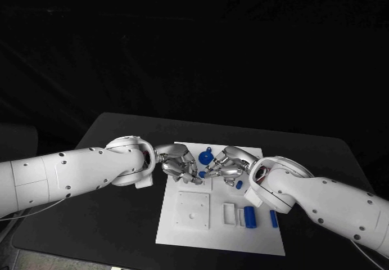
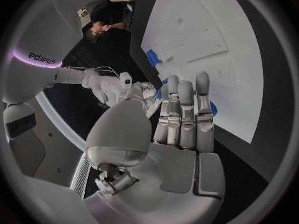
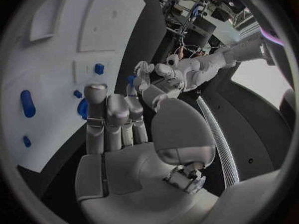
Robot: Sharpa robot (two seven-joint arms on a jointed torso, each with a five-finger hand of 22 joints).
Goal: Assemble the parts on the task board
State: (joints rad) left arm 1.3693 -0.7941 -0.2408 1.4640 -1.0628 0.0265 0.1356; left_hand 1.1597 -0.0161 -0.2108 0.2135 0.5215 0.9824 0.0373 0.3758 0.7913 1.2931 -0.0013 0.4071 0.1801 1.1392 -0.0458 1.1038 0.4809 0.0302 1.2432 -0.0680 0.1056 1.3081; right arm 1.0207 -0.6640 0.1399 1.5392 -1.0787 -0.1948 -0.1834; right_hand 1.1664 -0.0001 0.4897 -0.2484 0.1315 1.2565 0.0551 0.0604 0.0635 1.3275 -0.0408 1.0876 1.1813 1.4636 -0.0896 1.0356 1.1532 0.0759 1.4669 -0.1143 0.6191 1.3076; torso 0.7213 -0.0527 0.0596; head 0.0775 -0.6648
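Tabletop [image 1: 97, 225]: black; carries the white board, which lies in its middle.
Board [image 1: 194, 239]: white plate, long axis running away from the robot. Its near half bears a raised square plate [image 1: 193, 210] and, to that plate's right, two small white blocks [image 1: 229, 214].
Near parts: a blue cylinder [image 1: 249, 217] lies flat just right of the white blocks; a thinner blue bar [image 1: 273, 219] lies to its right, near the board's right edge.
Small part [image 1: 239, 184]: a short blue piece on the board, close under the right hand.
Left hand [image 1: 175, 163]: over the board's far half, facing the right hand. Fingers curled in and close together; a small blue piece [image 1: 197, 181] sits at the fingertips, but whether this hand also holds it cannot be told.
Right hand [image 1: 229, 164]: over the board's far half, its fingers nearly meeting those of the left hand. Fingers bent inward, narrow; they hold the small blue piece at their tips.
Rounded part [image 1: 206, 156]: blue, on the board between the two hands at their far side. In the right wrist view a blue piece [image 3: 82, 109] lies just beside the fingers [image 3: 99, 115].
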